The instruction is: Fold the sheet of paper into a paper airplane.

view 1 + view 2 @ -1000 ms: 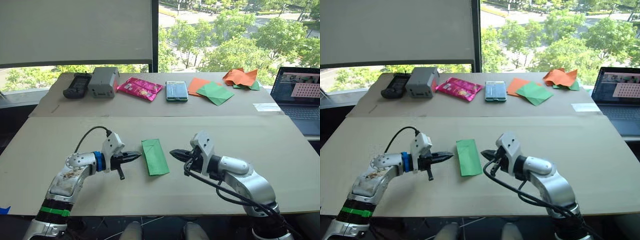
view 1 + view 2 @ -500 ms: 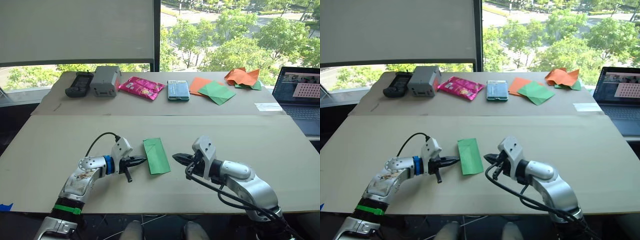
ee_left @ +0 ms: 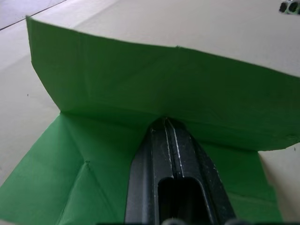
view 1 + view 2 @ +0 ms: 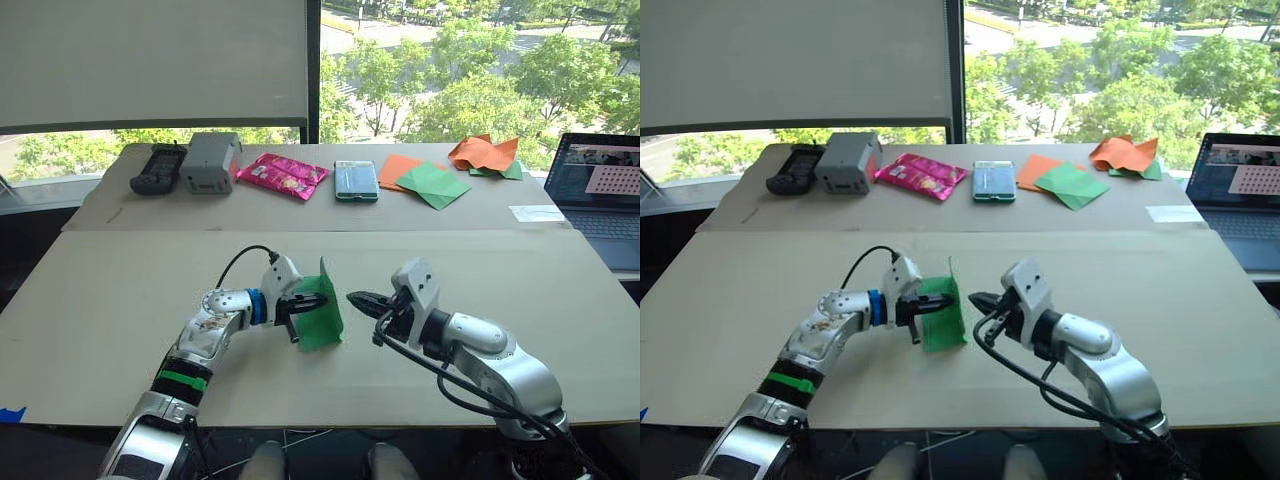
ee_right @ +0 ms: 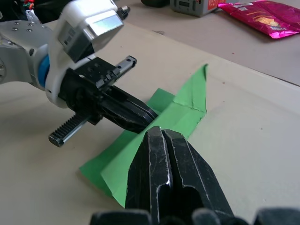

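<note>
Sheet of paper [image 4: 321, 309]: bright green, creased, in the middle of the near table, between the two grippers. Its lower part lies flat; one flap stands up almost upright along a fold.
Left gripper [image 4: 316, 301]: fingers pressed together, no gap between them. The tip lies on the flat part of the paper and pushes into the fold at the foot of the raised flap. It is not pinching the paper.
Right gripper [image 4: 357, 298]: fingers pressed together, holding nothing. It points at the paper from the other side, just beside the raised flap; I cannot tell whether it touches.
Near table [image 4: 120, 290]: pale tan board top, bare around the paper.
Far table [image 4: 250, 208]: same tan top, set against the window. Along it sit a black handset [image 4: 154, 170], a grey box [image 4: 208, 162], a pink packet [image 4: 281, 175], a small teal case [image 4: 355, 181], a flat orange sheet [image 4: 396, 168] with a smooth green sheet [image 4: 433, 186] lying partly on it, and crumpled orange paper [image 4: 481, 153].
Laptop [image 4: 600, 190]: open, at the right edge.
Room: a lowered pale blind [image 4: 150, 60] covers the left window; trees [image 4: 470, 80] show outside.
</note>
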You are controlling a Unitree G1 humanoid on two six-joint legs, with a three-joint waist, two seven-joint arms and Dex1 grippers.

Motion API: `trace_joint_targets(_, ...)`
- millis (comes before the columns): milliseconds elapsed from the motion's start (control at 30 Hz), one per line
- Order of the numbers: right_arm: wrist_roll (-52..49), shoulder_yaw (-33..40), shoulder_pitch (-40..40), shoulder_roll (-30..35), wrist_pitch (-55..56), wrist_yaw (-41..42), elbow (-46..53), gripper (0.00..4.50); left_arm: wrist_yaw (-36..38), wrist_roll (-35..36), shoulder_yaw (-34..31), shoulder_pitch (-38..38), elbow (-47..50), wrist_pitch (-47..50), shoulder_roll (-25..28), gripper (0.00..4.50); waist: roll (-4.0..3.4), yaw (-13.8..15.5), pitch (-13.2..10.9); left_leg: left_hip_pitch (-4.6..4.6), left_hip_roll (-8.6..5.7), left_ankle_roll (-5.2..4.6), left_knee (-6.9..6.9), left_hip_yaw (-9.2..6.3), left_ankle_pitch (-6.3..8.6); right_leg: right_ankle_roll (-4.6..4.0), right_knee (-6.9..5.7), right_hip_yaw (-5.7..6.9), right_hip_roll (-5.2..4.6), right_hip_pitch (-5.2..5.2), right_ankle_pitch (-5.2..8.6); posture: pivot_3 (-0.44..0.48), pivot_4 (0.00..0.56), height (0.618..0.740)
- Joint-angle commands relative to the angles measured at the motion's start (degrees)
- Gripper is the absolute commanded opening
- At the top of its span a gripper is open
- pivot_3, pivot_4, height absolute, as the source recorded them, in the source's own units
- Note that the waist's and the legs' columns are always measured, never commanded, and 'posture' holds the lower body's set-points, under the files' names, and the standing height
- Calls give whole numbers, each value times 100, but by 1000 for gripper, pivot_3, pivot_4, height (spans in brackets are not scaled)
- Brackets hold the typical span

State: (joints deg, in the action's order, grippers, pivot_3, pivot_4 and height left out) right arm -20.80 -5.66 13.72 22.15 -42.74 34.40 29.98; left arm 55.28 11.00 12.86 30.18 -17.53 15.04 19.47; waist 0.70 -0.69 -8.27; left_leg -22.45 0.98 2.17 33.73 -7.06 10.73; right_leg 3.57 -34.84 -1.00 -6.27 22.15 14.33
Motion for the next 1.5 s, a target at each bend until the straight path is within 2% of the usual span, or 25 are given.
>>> trace_joint_targets(33, 46, -229, 444, -113, 41, -116, -56, 46, 5, -116, 30, 188, -171, -280, -93, 0, -2, -16, 1, 1, 0, -2, 0, 0, -1, 1, -2, 1, 0, -1, -1, 0, 150, 706)
trace_joint_targets(167, 622, -722, 934, -200, 97, -457, -795, 46, 55, -117, -12, 89, -84, -307, -87, 0, -4, -47, 3, 8, 0, -36, -6, -6, -22, 6, -16, 0, 2, -6, -8, 0, 150, 706)
trace_joint_targets(300, 1057, -1067, 1002, -64, 91, -540, -1328, 46, 92, -143, -63, -118, 107, -257, 81, 0, -9, -15, 5, 14, 1, -40, -11, -7, -25, 16, -18, 1, 5, -4, -17, 0, 150, 706)
trace_joint_targets(433, 1259, -1036, 928, -74, 57, -715, -1741, 46, 134, -112, -117, -403, 353, -178, 318, 0, -8, -12, 5, 13, 0, -38, -3, -6, -26, 15, -11, 0, 4, -4, -16, 0, 150, 706)
trace_joint_targets(667, 1501, -1068, 488, 339, -42, -668, -1780, 46, 24, -384, -143, -919, 395, -269, 810, 0, -10, -10, 10, 24, 2, -7, -5, -6, -7, -1, -12, 1, 3, -2, -7, 0, 150, 706)
trace_joint_targets(933, 1571, -1093, 468, 238, -49, -730, -1813, 46, -36, -407, -82, -912, 312, -335, 755, 0, -7, -8, 18, 24, 1, 8, -2, -6, 2, -2, -12, 2, 0, -5, -6, 0, 150, 706)
trace_joint_targets(1100, 1349, -747, 497, 23, 105, -717, -1638, 46, -47, -320, -167, -884, 367, -314, 746, 0, -6, -10, 18, 24, 1, -3, -3, -6, -5, 0, -17, 2, 1, -3, -7, 0, 150, 706)
trace_joint_targets(1133, 1230, -593, 529, -51, 113, -694, -1520, 634, -63, -195, -282, -893, 539, -218, 756, 0, -6, -10, 17, 23, 1, -7, -3, -6, -7, 0, -18, 2, 1, -3, -8, 0, 150, 706)
trace_joint_targets(1300, 1048, -162, 796, -375, 21, -889, -1568, 2282, -145, 292, -713, -1070, 1419, 371, 845, 0, -8, -27, 11, 12, 2, -34, -4, -7, -24, 3, -18, 1, 2, -2, -10, 0, 150, 706)
trace_joint_targets(1500, 1193, -155, 1485, -714, 477, -1005, -3034, 2282, -282, 457, -937, -1568, 2130, 717, 1063, 0, -13, -89, 9, 23, 3, -34, -14, -7, -24, -1, -18, 1, 3, -3, -11, 0, 150, 706)
